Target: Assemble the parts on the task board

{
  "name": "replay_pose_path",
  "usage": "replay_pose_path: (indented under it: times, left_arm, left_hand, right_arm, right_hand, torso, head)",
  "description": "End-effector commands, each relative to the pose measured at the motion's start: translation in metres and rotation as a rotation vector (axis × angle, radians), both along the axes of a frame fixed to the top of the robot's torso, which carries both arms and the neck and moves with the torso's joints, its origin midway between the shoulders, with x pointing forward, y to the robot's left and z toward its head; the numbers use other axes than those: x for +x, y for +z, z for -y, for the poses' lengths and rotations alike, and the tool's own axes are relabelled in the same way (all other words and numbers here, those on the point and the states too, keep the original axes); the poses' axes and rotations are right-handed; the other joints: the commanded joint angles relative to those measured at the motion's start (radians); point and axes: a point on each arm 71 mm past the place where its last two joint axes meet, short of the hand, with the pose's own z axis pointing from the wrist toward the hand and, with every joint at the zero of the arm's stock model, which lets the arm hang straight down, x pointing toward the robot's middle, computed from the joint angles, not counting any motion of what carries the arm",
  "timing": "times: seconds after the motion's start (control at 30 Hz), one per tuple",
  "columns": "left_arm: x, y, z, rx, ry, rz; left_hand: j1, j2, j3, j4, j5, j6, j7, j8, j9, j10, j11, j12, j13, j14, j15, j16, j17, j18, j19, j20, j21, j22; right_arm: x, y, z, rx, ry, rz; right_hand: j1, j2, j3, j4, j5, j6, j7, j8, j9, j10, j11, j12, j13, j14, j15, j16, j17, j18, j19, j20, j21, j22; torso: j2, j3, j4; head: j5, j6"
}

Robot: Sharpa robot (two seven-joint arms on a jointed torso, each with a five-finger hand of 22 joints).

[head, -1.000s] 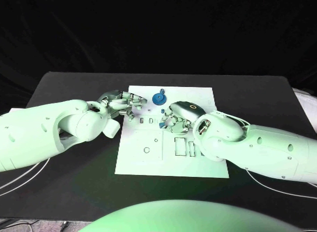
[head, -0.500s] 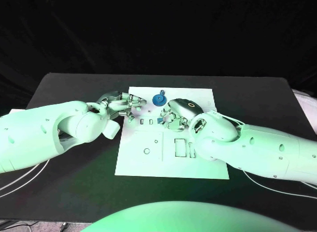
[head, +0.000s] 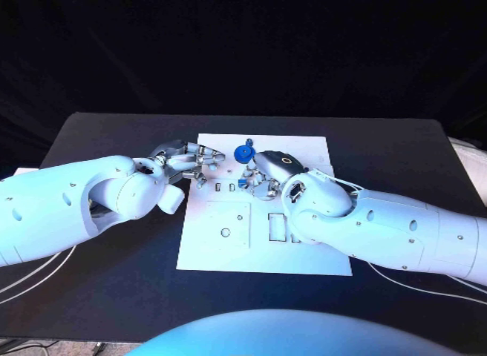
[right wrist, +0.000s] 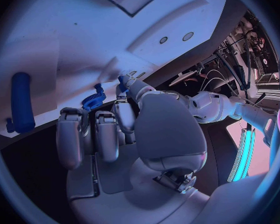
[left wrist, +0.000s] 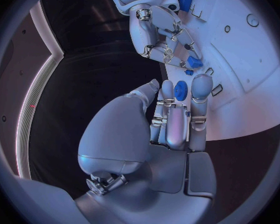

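Observation:
The white task board point(head: 308, 148) lies mid-table. A blue gear point(head: 243, 152) sits at its far side, between my two hands; it also shows as the gear point(left wrist: 180, 88) just past my left fingertips and the gear point(right wrist: 93, 100) beyond my right fingers. My left hand point(head: 185, 160) hovers at the board's left edge, fingers apart, holding nothing. My right hand point(head: 263, 178) is over the board's middle and pinches a small blue part point(left wrist: 193, 61) at its fingertips, seen again as the part point(right wrist: 123, 79) by the thumb. A blue peg point(right wrist: 20, 102) lies on the board.
A small blue piece point(head: 249, 139) stands at the board's far edge. Rectangular slots point(head: 277, 227) and a round hole point(head: 226, 232) mark the board's near half. The black table point(head: 115, 133) surrounds the board, and both white forearms cross its near sides.
My right hand has shifted a little farther and leftward, closer to the blue gear. The left hand has hardly moved.

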Motion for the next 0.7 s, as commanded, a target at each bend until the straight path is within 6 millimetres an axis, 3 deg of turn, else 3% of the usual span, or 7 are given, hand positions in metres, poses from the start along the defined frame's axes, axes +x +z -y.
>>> replay_pose_path:
  times: [0.03,0.7]
  left_arm:
    - [-0.0003,0.0012,0.0021,-0.006,-0.006,0.012]
    - [-0.0003,0.0010,0.0022,-0.006,-0.009,0.010]
  left_hand:
    - [0.009,-0.001,0.000,-0.008,-0.002,0.007,-0.002,-0.002,-0.001,-0.006,-0.003,0.007,-0.001,-0.007,0.000,0.004,-0.001,0.019,-0.004,0.003,-0.004,0.000]
    - [0.009,-0.001,0.000,-0.008,-0.002,0.007,-0.002,-0.002,-0.001,-0.006,-0.003,0.007,-0.001,-0.007,0.000,0.004,-0.001,0.019,-0.004,0.003,-0.004,0.000]
  right_arm:
    - [0.0012,-0.0020,-0.0012,-0.030,-0.012,0.003]
    - [0.0000,-0.0061,-0.0033,-0.088,-0.005,-0.022]
  right_hand:
    - [-0.005,0.006,-0.002,0.008,0.005,0.010,-0.001,0.020,0.007,-0.001,-0.004,-0.005,0.016,0.094,-0.005,0.000,0.220,-0.010,0.015,-0.005,-0.005,0.067]
    - [-0.026,-0.018,-0.016,0.014,0.020,0.004,0.003,0.022,0.007,-0.006,-0.001,-0.018,0.010,0.093,-0.002,-0.005,0.214,-0.008,0.012,-0.003,-0.010,0.060]
  torso:
    - [0.000,0.0003,-0.0002]
    - [0.000,0.0009,-0.0002]
  head:
    - [-0.001,-0.001]
    - [0.002,-0.001]
